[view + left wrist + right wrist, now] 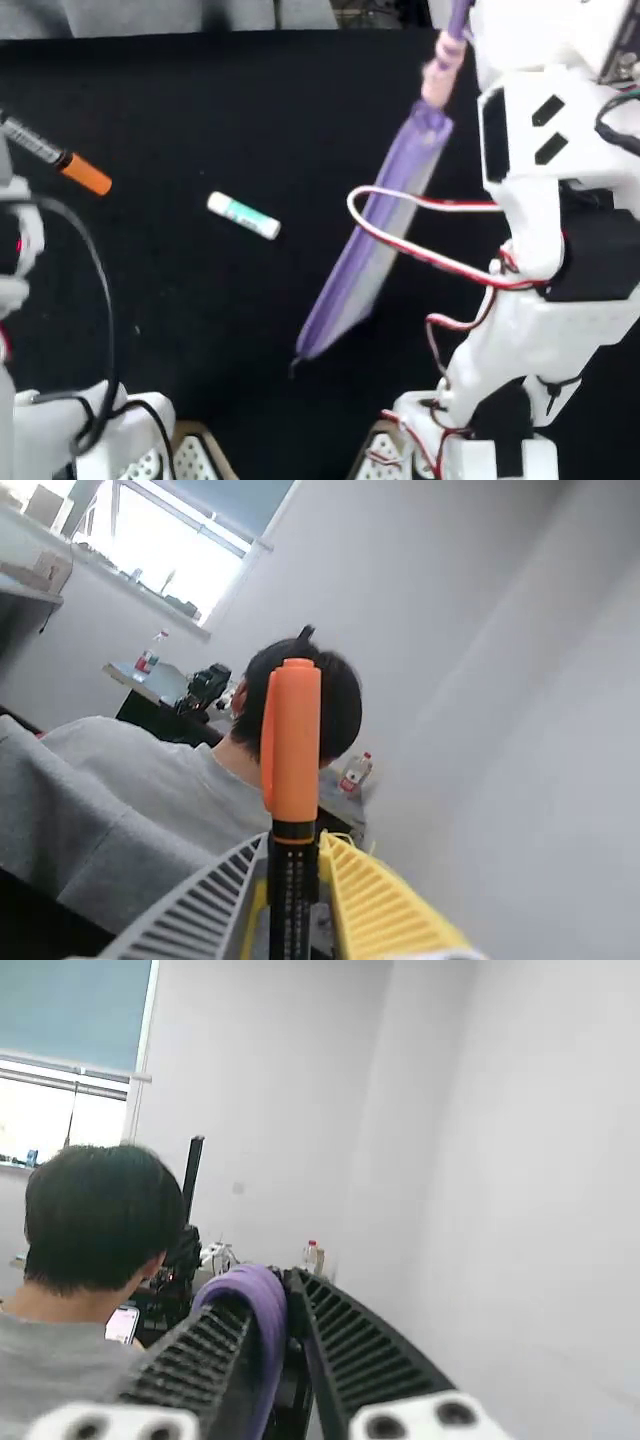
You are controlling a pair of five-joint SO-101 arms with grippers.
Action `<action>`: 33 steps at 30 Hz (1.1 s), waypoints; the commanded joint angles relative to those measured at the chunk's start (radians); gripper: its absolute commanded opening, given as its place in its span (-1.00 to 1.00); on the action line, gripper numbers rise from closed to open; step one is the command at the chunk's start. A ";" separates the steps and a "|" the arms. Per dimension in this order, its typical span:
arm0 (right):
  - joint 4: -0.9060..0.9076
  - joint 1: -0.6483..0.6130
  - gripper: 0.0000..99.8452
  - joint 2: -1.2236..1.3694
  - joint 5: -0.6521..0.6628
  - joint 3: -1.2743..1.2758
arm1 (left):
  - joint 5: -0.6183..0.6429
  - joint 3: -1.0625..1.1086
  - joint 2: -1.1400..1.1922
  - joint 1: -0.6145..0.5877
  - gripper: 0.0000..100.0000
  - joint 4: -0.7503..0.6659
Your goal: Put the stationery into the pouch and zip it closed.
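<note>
My left gripper [295, 865] is shut on a black marker with an orange cap [292, 740], lifted off the table with the cap pointing away from the wrist. In the high view the marker [62, 160] hangs over the table's far left. My right gripper [268, 1310] is shut on the purple pouch [252, 1305]. The pouch [375, 240] hangs from the far right, slanting down toward the middle, with its low end near the table. A white glue stick with a green label [243, 215] lies on the black table [200, 330], between marker and pouch.
The right arm's white body [540, 200] stands beside the pouch, and its red and white cable [420, 225] loops across the pouch. Both arm bases [130, 440] sit at the near edge. A black cable [100, 300] curves along the left side.
</note>
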 commanded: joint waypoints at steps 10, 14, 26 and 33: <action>-0.069 -0.055 -0.98 0.019 -0.005 0.064 | -0.005 0.116 -0.006 -0.010 -0.94 0.002; -0.044 -0.057 -0.98 0.031 -0.011 0.113 | -0.009 0.116 -0.005 -0.010 -0.94 0.002; 0.252 -0.273 -0.98 -0.140 -0.003 0.122 | -0.009 0.116 -0.006 -0.010 -0.94 0.002; 0.417 -0.362 -0.98 -0.295 -0.003 0.125 | -0.009 0.116 -0.006 -0.012 -0.94 0.002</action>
